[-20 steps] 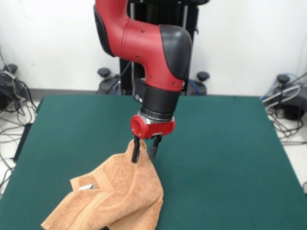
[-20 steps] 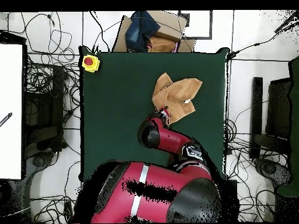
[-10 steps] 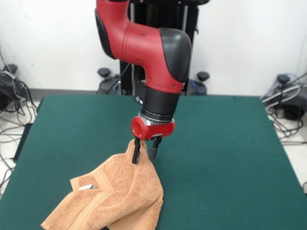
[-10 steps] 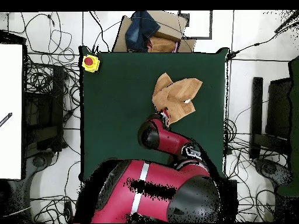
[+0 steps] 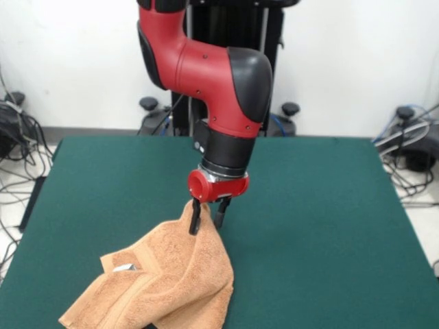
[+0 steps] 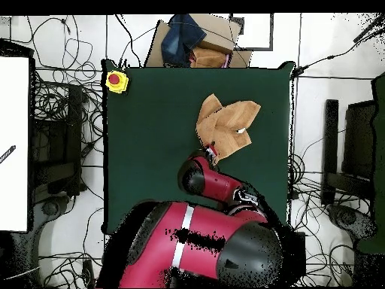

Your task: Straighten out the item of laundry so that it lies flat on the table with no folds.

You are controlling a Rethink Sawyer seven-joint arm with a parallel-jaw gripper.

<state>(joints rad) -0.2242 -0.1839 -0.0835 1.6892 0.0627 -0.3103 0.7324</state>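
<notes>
While the peach-orange towel [image 5: 161, 277] is lying crumpled and folded on the green surface [image 5: 322, 205] at the front-left in the front view, its raised far corner is being pinched by the hand [image 5: 206, 221], whose fingers are sitting nearly closed on the cloth.
</notes>
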